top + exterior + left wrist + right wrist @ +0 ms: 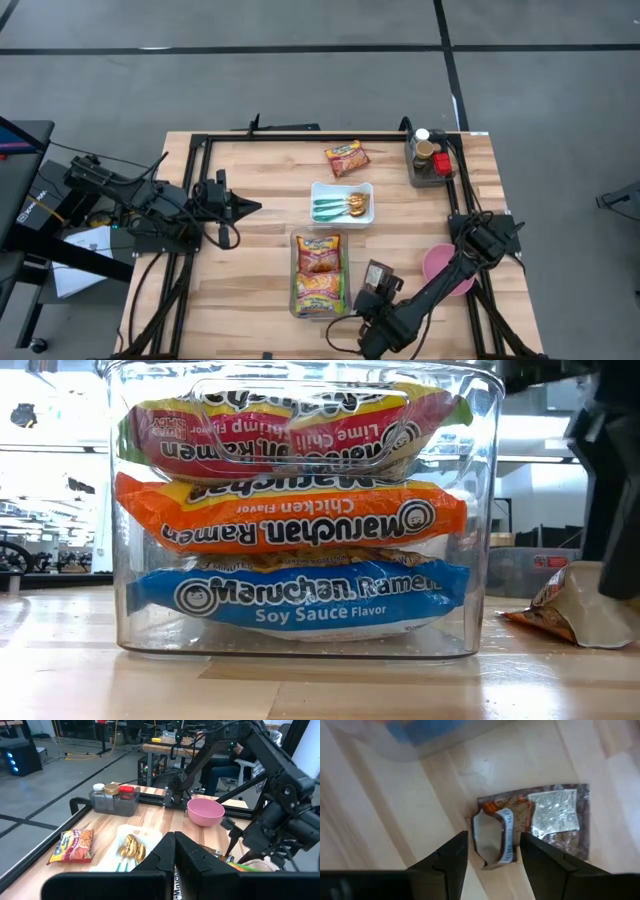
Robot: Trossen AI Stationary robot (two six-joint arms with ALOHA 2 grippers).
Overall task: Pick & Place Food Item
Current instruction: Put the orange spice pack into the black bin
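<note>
A brown snack packet (pixel 378 273) lies flat on the wooden table just right of a clear bin (pixel 294 272) stacked with ramen packets (pixel 300 520). The packet's near end (pixel 492 835) curls up off the wood. My right gripper (pixel 492 856) is open, low over the table near the front edge, with one finger on each side of that curled end. In the low view the packet (pixel 560 605) lies beside the dark gripper. My left gripper (pixel 250 207) is shut and empty, held above the table's left side; it also shows in its wrist view (pixel 174 851). My right gripper's open fingers (pixel 540 860) stand on either side of the packet's curled near end (pixel 506 827), slanting down from the table's near side. I cannot tell whether a finger touches it. The packet lies on the table.
A white tray (pixel 316 190) with teal-handled gold cutlery stands mid-table. An orange ramen packet (pixel 346 158) lies at the far side. A clear caddy of jars (pixel 430 160) stands far right. A pink bowl (pixel 438 262) sits by the right arm. A black frame (pixel 300 137) borders the table.
</note>
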